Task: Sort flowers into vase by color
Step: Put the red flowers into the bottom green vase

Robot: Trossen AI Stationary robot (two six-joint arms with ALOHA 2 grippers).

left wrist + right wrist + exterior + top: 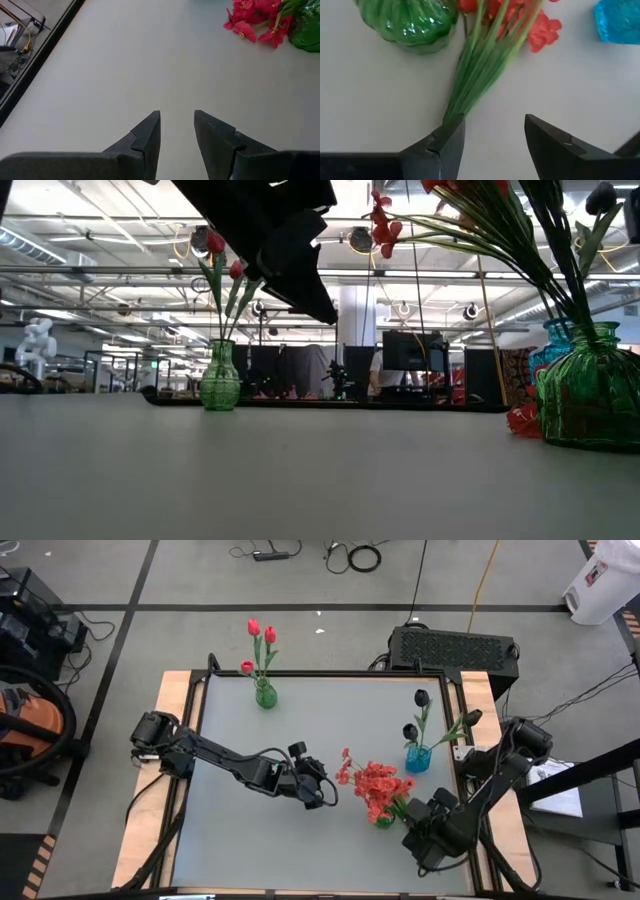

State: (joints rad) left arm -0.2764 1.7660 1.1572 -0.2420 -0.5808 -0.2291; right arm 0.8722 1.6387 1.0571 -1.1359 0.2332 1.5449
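Red blossoms point(378, 783) are lying bunched beside a green vase point(385, 821) on the counter point(300, 720); the left end effector point(177, 131) is hovering spread and empty. Right end effector point(494, 136) is gaping beside light, springy stems point(472, 75), best pinched low.

table point(230, 840) | green vase point(265, 695) | blue vase point(417, 758) | second green vase point(590, 395)

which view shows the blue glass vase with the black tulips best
The high view: the blue glass vase stands whole beside the bushy red blossoms. The low view shows a sliver behind the green vase; the right wrist view a corner; the left wrist view a faint bit of its base.
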